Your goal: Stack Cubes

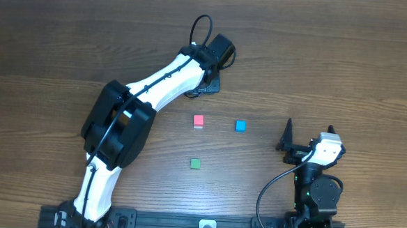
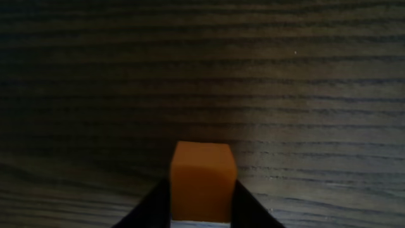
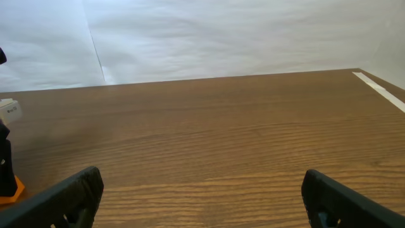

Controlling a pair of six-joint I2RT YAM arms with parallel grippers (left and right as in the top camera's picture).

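Beyond the pink cube (image 1: 199,121), blue cube (image 1: 240,126) and green cube (image 1: 195,164), left claw (image 2: 202,204) tight around orange cube (image 2: 203,176); right claw (image 3: 204,199) apart.

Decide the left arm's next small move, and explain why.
Probably lift the orange cube a little: the left gripper is shut on it close to the table, while the pink cube, blue cube and green cube lie apart, none stacked yet.

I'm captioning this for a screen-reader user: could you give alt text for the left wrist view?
An orange cube sits clamped between the left pincer's two dark fingers, close to the camera. Beyond it stretches the dark wood-grain table.
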